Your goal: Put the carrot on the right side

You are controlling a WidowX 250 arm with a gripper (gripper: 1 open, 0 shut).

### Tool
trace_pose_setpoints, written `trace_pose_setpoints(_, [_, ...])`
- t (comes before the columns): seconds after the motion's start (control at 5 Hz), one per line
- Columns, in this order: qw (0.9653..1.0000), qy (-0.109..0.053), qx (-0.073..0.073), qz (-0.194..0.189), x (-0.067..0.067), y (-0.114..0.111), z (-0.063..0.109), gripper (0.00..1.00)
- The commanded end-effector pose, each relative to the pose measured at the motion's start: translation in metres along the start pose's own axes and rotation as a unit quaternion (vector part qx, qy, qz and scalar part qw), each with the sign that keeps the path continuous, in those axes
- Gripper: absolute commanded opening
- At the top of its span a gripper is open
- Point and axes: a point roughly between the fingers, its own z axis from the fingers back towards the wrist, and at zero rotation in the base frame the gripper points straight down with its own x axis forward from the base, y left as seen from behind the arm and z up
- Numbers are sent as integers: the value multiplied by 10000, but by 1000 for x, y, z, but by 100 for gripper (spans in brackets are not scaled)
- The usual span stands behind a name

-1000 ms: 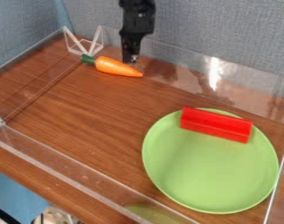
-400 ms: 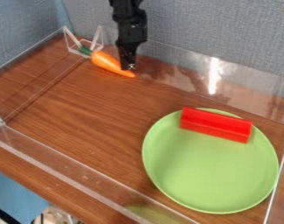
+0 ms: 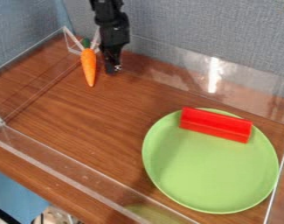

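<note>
Closed gripper (image 3: 114,66) pressed low beside orange carrot (image 3: 89,67), seemingly nudging rather than grasping; green plate (image 3: 211,184) with red block (image 3: 215,124) far right

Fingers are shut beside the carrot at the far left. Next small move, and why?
Probably lift slightly, open, and re-centre over the small orange toy carrot. The shut black gripper stands just right of it, holding nothing, while the carrot lies on the wooden table, far from the right side.

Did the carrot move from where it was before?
Yes. The carrot swung from lying sideways to pointing toward the camera, and slid left, farther from the green plate.
</note>
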Motion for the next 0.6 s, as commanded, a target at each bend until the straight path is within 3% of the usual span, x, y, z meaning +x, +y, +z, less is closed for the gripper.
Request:
trace_pose_setpoints(0.0, [9994, -276, 133, -131, 6, 17, 38, 0])
trace_pose_setpoints(0.2, [9987, -320, -46, -406, 14, 21, 40, 0])
trace_pose_setpoints(0.4, [9980, -431, -223, -417, 21, 21, 35, 0])
